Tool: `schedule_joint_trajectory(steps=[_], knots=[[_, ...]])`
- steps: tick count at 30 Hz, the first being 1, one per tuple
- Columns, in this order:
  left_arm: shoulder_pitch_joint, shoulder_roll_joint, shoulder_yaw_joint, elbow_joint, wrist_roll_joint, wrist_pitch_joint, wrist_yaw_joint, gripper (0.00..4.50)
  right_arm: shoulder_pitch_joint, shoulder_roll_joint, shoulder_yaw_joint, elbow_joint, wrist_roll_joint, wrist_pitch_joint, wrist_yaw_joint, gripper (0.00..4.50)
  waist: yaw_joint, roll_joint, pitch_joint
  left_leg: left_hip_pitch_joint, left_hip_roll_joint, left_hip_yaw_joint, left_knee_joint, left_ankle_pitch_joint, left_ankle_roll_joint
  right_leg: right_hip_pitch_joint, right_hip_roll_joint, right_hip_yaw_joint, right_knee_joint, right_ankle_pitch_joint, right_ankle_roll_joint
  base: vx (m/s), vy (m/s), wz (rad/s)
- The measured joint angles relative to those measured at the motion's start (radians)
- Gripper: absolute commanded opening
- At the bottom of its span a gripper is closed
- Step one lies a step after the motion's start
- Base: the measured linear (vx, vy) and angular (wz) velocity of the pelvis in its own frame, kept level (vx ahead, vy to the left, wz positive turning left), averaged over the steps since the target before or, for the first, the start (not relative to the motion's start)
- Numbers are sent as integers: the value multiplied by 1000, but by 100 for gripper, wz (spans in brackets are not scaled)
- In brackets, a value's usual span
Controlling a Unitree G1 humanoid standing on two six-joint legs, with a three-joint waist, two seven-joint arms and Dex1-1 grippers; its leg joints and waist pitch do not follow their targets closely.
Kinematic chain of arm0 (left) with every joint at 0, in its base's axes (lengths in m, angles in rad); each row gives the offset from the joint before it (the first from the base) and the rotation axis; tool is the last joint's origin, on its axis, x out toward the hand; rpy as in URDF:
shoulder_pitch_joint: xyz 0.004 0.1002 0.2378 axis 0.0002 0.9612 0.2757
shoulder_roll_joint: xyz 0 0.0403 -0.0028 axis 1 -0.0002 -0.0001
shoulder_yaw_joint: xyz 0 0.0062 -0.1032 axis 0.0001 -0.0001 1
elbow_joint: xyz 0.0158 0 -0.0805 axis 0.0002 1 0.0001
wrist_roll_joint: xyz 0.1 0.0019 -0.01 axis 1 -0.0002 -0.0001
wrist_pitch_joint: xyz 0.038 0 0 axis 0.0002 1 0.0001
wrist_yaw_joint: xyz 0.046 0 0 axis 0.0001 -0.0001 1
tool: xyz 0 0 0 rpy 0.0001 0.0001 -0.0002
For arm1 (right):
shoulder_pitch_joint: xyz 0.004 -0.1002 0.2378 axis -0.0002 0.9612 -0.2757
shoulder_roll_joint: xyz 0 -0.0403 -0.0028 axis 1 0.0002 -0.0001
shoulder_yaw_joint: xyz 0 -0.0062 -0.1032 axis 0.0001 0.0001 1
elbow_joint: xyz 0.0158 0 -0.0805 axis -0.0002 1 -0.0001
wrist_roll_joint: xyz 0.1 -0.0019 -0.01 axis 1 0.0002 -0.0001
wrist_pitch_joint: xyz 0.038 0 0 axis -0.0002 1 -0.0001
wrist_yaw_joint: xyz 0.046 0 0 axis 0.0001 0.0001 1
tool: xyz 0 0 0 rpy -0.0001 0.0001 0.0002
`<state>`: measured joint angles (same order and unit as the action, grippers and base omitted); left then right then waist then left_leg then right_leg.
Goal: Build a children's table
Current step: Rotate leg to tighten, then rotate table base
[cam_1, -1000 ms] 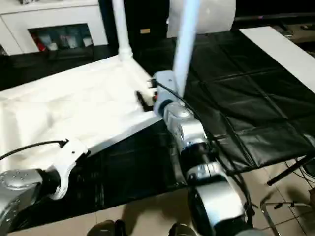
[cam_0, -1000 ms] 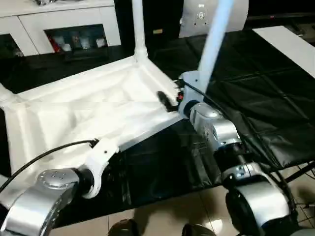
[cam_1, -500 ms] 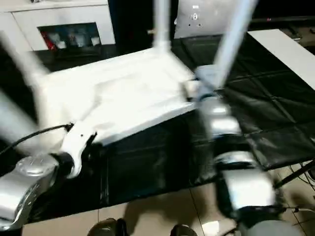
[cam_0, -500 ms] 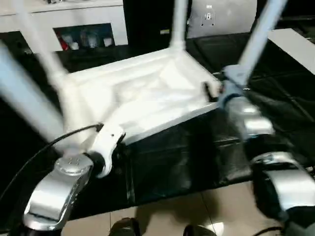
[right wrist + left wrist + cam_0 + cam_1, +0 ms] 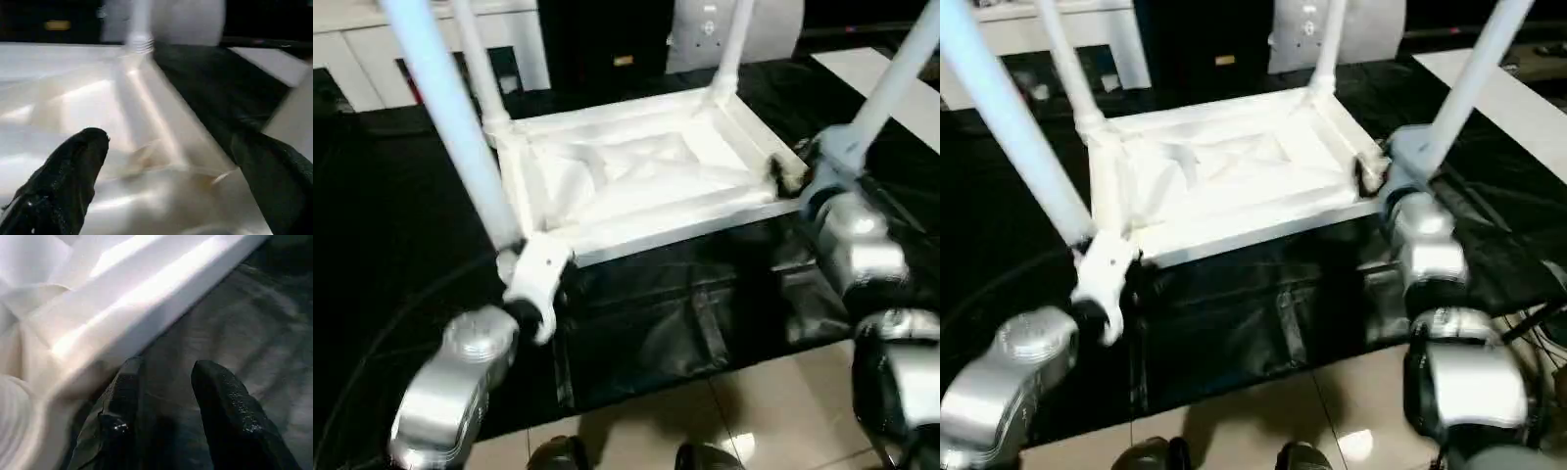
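Four white legs stand up from the tabletop (image 5: 636,181), which lies upside down, ribbed underside showing, on the black sheet (image 5: 685,323) that covers the worktop. The tabletop sits toward the far middle of that worktop, its near long edge running level with the two grippers. The near left leg (image 5: 450,117) and the near right leg (image 5: 891,83) lean up and out of sight; the far left leg (image 5: 480,64) and far right leg (image 5: 729,49) rise from their sockets by the back edge.

The left gripper (image 5: 164,396) is down at the near left corner, fingers a little apart with only the black sheet between them, one finger (image 5: 122,401) just beside the white edge, gripping nothing. The right gripper (image 5: 171,186) is at the near right corner, jaws spread wide, its fingers either side of the corner socket and not clamped on it. Behind it all, a white cabinet (image 5: 524,44) against the wall, and tiled floor (image 5: 685,421) in front of the worktop.
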<state>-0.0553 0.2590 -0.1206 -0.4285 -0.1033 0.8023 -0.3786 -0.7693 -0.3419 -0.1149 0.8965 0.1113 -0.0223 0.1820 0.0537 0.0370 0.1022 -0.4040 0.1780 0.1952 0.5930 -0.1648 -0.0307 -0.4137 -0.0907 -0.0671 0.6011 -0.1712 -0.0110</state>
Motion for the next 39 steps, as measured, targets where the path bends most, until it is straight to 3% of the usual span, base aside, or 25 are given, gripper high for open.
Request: schedule_joint_trajectory(steps=[4, 7, 11, 14, 20, 23, 25, 31, 33, 39], knots=[[84, -25, 15, -59, -28, -28, 1, 197, 99, 30, 33, -180, 58, 61, 96, 450, 2, 3, 1, 0, 0, 1, 0, 0, 0, 0, 0, 1, 0, 0, 0, 0, 0, 0], [203, -62, 46, -135, -35, -69, 34, 197, 236, 35, 89, -464, 139, 147, 202, 450, 3, 4, 1, 3, 0, 0, -3, -1, 0, 4, 1, 1, -5, -1, 2, 0, 0, 0], [326, -81, 72, -168, -9, -154, 96, 197, 396, 67, 160, -708, 215, 245, 248, 450, 3, 3, 1, 2, 0, 0, -6, -1, 0, 3, 1, 1, -7, -5, 9, 0, 0, 0], [320, -117, 105, -167, 5, -178, 149, 197, 474, 75, 208, -824, 271, 305, 282, 450, 8, 2, 2, 2, -1, 0, -6, -1, 0, 3, 1, 2, -7, -6, 10, 0, 0, 0], [326, -149, 148, -168, 64, -199, 255, 197, 601, 37, 305, -1017, 327, 384, 377, 450, 1, 2, 2, 3, -1, 0, -7, -1, 0, 5, 1, 3, -13, -8, 17, 0, 0, 0], [311, -153, 165, -159, 60, -225, 264, 197, 617, 36, 310, -1054, 329, 422, 383, 450, 0, 1, 2, 2, -1, 0, -8, -1, 0, 5, 2, 3, -17, -7, 18, 0, 0, 0], [234, -143, 172, -93, 42, -259, 250, 197, 619, 39, 309, -1067, 323, 441, 360, 450, 5, 0, 2, 2, -2, -1, -10, -1, 0, 5, 2, 3, -17, -7, 18, 0, 0, 0], [100, -129, 204, 51, 11, -329, 205, 197, 609, 44, 313, -1026, 230, 461, 257, 450, 8, -3, 1, 2, -4, -1, -9, -1, 0, 8, 2, 5, -22, -3, 23, 0, 0, 0], [46, -122, 216, 116, -3, -345, 180, 197, 584, 51, 312, -981, 192, 478, 202, 450, 10, -3, 1, 2, -4, -1, -9, -1, 0, 9, 1, 6, -22, -3, 24, 0, 0, 0], [-96, -94, 229, 283, -79, -380, 58, 251, 459, 83, 277, -786, 116, 513, 77, 450, 14, -5, 1, 1, -6, 0, -8, 0, 0, 8, 0, 6, -22, 5, 22, 0, 0, 0]])
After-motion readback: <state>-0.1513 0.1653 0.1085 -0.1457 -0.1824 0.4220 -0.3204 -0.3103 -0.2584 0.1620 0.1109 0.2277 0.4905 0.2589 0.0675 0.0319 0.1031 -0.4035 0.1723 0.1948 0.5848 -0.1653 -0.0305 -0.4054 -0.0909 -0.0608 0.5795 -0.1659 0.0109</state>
